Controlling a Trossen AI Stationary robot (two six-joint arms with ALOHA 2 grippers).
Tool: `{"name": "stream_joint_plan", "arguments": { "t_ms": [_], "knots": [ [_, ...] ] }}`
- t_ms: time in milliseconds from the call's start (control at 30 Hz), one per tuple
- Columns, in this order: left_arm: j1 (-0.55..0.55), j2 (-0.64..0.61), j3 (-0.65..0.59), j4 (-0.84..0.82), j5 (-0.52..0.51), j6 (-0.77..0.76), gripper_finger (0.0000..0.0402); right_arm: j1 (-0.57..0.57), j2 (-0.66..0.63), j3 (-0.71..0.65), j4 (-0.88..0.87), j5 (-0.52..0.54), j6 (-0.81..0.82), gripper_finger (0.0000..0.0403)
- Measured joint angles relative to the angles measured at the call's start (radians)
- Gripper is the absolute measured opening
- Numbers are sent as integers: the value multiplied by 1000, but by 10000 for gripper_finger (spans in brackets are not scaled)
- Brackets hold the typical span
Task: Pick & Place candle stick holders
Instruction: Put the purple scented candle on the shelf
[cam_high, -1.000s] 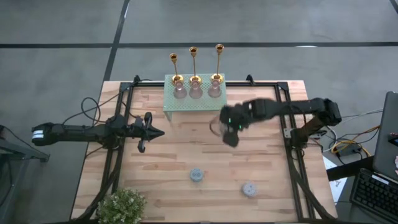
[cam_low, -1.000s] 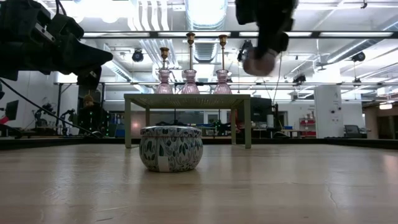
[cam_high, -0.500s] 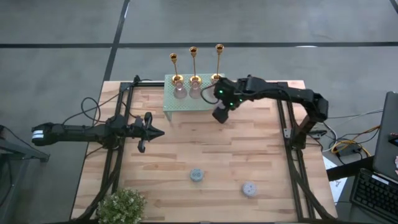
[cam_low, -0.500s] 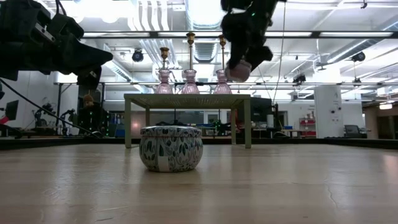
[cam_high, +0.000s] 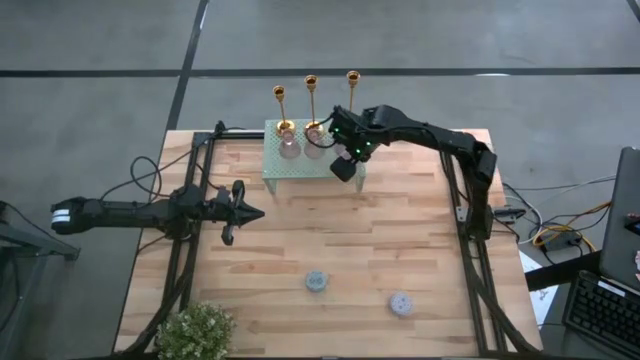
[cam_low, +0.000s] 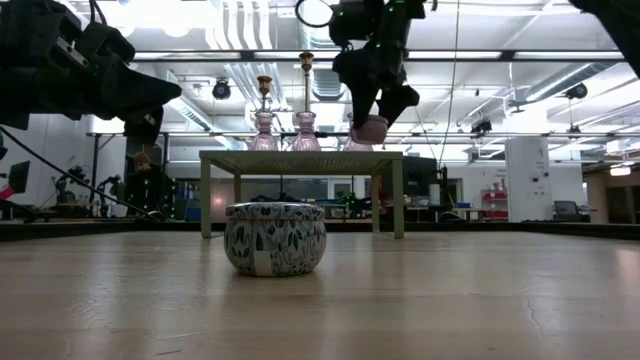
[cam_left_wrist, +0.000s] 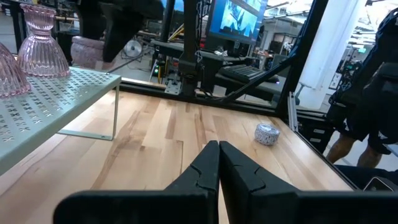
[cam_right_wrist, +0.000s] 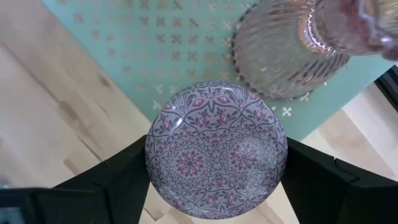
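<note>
three gold candle stick holders (cam_high: 311, 100) stand in a row at the upper centre of the high view, each set behind a ribbed pink glass piece (cam_left_wrist: 43, 40) on the small pale green perforated stand (cam_high: 290, 165) at the far edge of the wooden table (cam_high: 330, 240); in the low view the right-hand one is mostly hidden behind the arm. none of them is held, so by these pictures the picking of the holders themselves is not yet begun and all three are left to move. the right gripper (cam_high: 343, 165) hovers over the right front corner of the stand, its fingers clamped on a round patterned tin (cam_right_wrist: 216, 149), which hangs just beside the rightmost pink glass piece; whether it touches the stand i cannot tell. the left gripper (cam_high: 236, 211) waits at centre left of the high view, fingers pressed together, holding nothing. as for containers, a floral tin (cam_low: 275, 238) sits lidded in the foreground of the low view, contents unseen, one of two small round tins (cam_high: 316, 282) that rest near the lower centre of the table. a potted plant (cam_high: 195, 330) sits at the lower left corner.
</note>
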Motion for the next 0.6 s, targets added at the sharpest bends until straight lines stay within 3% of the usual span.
{"name": "stream_joint_plan", "arguments": {
  "t_ms": [233,600],
  "knots": [
    [0,0,0,0,0,0,12,-8,77,91,-25,1,-7,299],
    [0,0,0,0,0,0,12,-12,92,81,-24,9,-7,299]
  ]
}}
